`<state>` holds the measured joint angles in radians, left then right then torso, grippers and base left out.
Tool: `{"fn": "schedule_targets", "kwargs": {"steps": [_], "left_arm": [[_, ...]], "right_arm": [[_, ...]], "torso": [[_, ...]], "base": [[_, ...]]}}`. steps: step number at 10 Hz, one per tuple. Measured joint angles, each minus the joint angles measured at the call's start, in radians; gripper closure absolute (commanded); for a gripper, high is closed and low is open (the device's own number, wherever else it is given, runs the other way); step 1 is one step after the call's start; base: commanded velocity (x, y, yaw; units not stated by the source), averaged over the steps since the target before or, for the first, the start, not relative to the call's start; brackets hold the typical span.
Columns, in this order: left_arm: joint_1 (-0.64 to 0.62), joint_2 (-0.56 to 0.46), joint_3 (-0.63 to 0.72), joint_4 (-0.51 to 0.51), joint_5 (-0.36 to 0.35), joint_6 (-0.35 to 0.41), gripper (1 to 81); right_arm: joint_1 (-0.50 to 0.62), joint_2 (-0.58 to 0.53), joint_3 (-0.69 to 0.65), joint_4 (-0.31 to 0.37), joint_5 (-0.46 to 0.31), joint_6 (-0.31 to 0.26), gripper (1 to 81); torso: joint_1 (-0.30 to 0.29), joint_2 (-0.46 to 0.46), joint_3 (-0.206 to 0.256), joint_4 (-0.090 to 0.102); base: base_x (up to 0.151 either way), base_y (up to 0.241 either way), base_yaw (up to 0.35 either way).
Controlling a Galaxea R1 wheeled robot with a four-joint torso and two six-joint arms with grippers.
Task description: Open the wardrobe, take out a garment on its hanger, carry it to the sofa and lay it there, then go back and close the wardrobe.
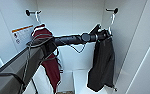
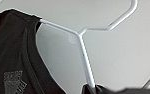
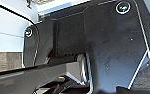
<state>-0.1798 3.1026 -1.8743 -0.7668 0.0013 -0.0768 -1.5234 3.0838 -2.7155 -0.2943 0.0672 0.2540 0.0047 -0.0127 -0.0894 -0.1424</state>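
head view high into the wardrobe (image 1: 73, 15); left wrist view near the hanger (image 2: 86, 57)

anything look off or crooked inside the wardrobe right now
Nothing looks damaged or spilled. The black garment hangs a bit bunched and tilted on its white hanger, where the left end effector reaches its shoulder. The dark red garment hangs straight from its own hook.

Your robot's left arm (image 1: 41, 50) reads as a broad, flat-sided link in dark grey with lighter edges, narrowing into a round black tube with a ring-shaped joint (image 1: 86, 37) near its far end. Thin black cables (image 1: 29, 53) loop loosely along the arm, and another cable (image 1: 77, 48) sags beneath the tube. Your right wrist camera shows a wide dark plate (image 3: 111, 45) with pale trim, round fittings (image 3: 123, 7) at its corners, and a jointed bar (image 3: 41, 72) beside it.
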Motion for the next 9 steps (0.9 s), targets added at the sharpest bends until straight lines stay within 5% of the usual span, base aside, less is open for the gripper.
{"fn": "schedule_targets", "kwargs": {"steps": [4,9], "left_arm": [[0.003,0.003,0.006,0.001,0.001,0.000,81.1],[0.003,-0.008,0.008,0.001,0.003,0.001,81.1]], "right_arm": [[-0.013,-0.001,0.002,-0.001,0.003,0.000,1.0],[-0.005,-0.004,0.002,-0.001,0.006,0.000,1.0]], "torso": [[-0.002,0.000,0.000,0.004],[-0.002,0.000,0.000,0.126]], "base": [[-0.087,0.000,0.000],[-0.087,0.000,0.000]]}}
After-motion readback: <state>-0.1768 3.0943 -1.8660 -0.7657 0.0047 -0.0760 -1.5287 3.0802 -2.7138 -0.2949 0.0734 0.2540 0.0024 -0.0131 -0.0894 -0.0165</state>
